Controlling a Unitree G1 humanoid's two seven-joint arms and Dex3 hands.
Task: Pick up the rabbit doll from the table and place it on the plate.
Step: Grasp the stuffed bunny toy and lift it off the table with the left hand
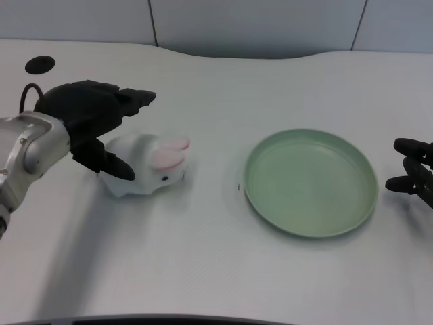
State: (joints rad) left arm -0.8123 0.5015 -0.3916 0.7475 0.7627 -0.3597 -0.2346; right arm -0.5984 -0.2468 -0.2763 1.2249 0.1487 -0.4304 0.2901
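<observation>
One small rabbit doll (150, 166) lies on the white table (203, 271), well left of the green plate (310, 182). It looks soft, light and squashy. The left hand (95, 125) straddles its rear, fingers spread and not yet clamped; the plump body seems the best place to squeeze.

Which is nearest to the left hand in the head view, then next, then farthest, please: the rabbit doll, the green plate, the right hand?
1. rabbit doll, right beside the left hand, between its fingers.
2. green plate, right of centre.
3. right hand, at the far right edge.
</observation>
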